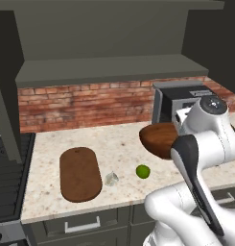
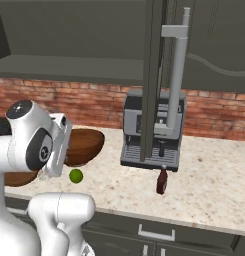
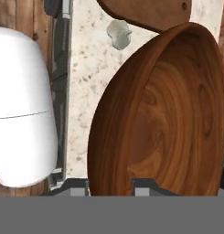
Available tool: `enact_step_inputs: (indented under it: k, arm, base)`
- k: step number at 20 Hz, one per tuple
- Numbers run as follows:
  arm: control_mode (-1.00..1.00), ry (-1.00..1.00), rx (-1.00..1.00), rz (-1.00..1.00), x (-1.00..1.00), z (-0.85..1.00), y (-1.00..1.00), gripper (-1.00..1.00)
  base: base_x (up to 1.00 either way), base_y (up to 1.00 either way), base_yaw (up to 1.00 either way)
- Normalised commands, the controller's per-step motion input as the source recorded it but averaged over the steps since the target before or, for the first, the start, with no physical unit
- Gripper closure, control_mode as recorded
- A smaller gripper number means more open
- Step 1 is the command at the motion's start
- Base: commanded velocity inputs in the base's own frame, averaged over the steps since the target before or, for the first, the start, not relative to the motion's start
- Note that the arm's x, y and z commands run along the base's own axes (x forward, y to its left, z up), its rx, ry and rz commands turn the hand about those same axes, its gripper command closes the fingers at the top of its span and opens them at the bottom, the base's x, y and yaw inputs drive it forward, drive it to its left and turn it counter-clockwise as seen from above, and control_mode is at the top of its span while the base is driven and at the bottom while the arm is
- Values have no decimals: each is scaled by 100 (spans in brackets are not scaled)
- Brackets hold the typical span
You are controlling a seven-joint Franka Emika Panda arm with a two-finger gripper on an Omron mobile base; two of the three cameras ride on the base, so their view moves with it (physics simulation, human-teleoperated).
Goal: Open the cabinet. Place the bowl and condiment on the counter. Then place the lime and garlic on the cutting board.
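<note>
1. Left base view sits behind the arm, looking forward and down at the desk.
2. Right base view does likewise from the other side; both catch the lime.
3. Hand view hugs the bowl really close.

reddish-brown bowl, bright green lime, speckled beige counter, dark brown cutting board

One wide reddish-brown wooden bowl; one oblong dark brown wooden cutting board; one small bright green lime; one pale whitish garlic bulb; one dark brown condiment bottle; one grey coffee machine.
</note>
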Motion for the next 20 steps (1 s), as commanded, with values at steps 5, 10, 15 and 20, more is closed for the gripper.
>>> enact_step_inputs:
  k: [5,10,15,20]
  arm:
    - [-100,0,-2,12,0,-30,-62,100]
    - [-100,0,0,3,0,-32,-49,100]
    - [-100,0,0,0,0,-67,-10,100]
    - [-100,0,0,-1,0,-78,-5,100]
  base:
    - [0,0,0]
    - [0,0,0]
    - [0,0,0]
    - [0,0,0]
